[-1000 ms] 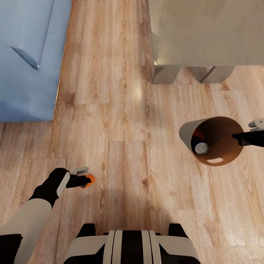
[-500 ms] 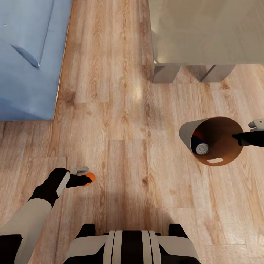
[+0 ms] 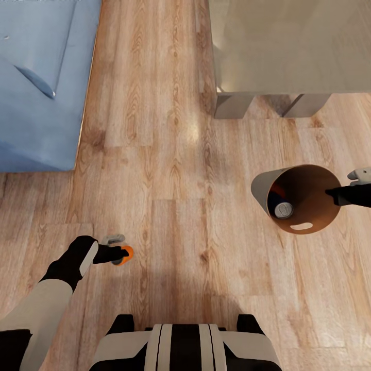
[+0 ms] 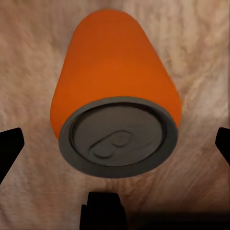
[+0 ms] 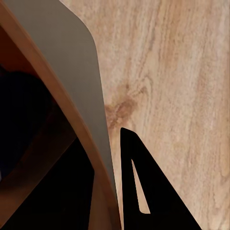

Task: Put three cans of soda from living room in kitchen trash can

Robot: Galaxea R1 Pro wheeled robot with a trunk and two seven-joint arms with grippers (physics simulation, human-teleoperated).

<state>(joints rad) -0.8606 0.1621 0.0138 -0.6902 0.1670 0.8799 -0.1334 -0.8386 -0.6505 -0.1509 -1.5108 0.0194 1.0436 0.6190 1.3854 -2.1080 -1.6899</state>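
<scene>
An orange can of soda (image 3: 127, 252) lies low over the wood floor at the tips of my left gripper (image 3: 118, 253). In the left wrist view the orange can (image 4: 117, 91) shows its grey top, and my left gripper (image 4: 115, 143) stands open, its fingertips (image 4: 10, 143) wide of the can on both sides without touching it. The tash can (image 3: 263, 185) stands to the right with my right gripper (image 3: 334, 195) shut on its rim (image 5: 79, 96). Inside lie a silver-topped can (image 3: 283, 209) and, partly hidden, a dark blue and orange one (image 3: 277, 191).
A blue sofa (image 3: 36, 82) fills the far left. The glass-topped low table (image 3: 288, 46) with grey legs (image 3: 232, 104) stands at the far right. Light wood floor (image 3: 175, 170) runs between them. My base (image 3: 185, 345) is at the near edge.
The whole picture has shifted up and back down by a few pixels. The grippers, the orange can and the bin keep their places relative to one another.
</scene>
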